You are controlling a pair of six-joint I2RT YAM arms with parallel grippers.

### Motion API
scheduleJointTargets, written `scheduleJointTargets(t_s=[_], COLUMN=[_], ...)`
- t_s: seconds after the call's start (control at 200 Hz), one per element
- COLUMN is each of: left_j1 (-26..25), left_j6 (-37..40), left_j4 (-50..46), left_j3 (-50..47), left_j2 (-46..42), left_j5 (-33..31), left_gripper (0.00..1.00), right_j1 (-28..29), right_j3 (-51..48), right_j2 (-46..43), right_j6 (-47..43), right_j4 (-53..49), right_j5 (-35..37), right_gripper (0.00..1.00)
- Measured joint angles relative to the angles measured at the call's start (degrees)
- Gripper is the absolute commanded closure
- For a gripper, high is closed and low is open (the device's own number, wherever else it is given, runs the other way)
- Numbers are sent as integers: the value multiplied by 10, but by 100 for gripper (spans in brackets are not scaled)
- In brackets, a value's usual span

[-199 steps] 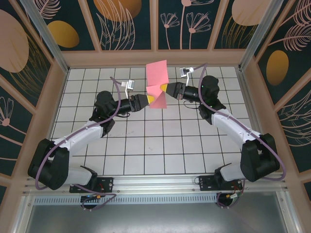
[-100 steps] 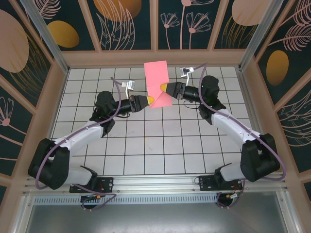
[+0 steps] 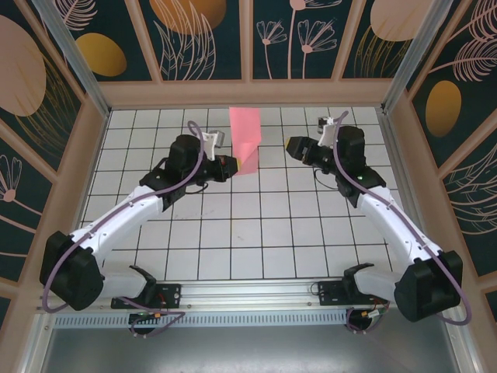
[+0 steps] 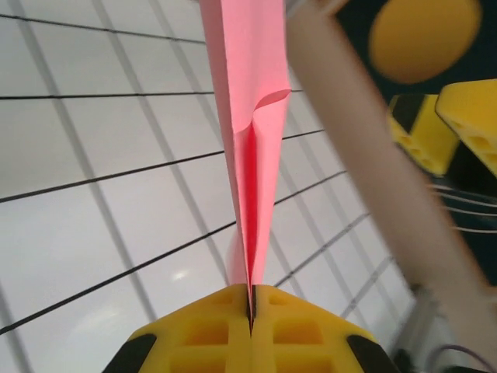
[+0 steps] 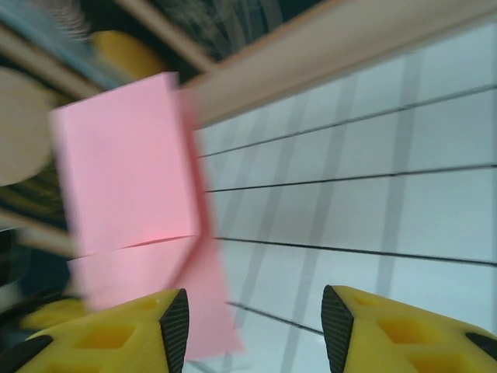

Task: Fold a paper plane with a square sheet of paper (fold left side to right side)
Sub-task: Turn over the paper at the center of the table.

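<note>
The square sheet of paper point(image 3: 246, 137) is salmon pink, folded to a narrow upright shape, and lifted above the white tiles at the back centre. My left gripper point(image 3: 231, 167) is shut on its lower edge. In the left wrist view the sheet point(image 4: 253, 148) runs edge-on straight up from the closed yellow fingers point(image 4: 210, 334). My right gripper point(image 3: 290, 146) is open to the right of the sheet, apart from it. In the right wrist view the sheet point(image 5: 128, 202) hangs left of the open gripper point(image 5: 255, 326), with nothing between its pads. A paper plane is out of view.
The white grid-tile table point(image 3: 256, 225) is boxed in by a wooden frame, with the back rail point(image 3: 248, 93) just behind the sheet. Decorated dark panels stand on three sides. Both arm bases point(image 3: 248, 295) sit at the near edge.
My right gripper has let go of the sheet, opened and drawn back to the right. My left gripper has shut on the sheet's lower edge and now holds it alone.
</note>
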Motion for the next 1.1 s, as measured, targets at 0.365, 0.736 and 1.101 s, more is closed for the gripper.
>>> scheduleJointTargets(t_s=[0.365,0.736,1.101], left_j1=[-111,-148,-150], left_j6=[20,-10,22], left_j4=[-340,-535,-564], left_j3=[160,320,446], left_j2=[172,419,517], left_j5=[-352,-460,-371], left_gripper=[96,87,61], right_j1=[-37,-54,-67], right_j3=[-61,-97,-119], right_j2=[-16,-30,-28], right_j6=[-40,-40,-40], right_j4=[-144,-137,-114], right_j5=[216,208,168], right_gripper=[48,48,48])
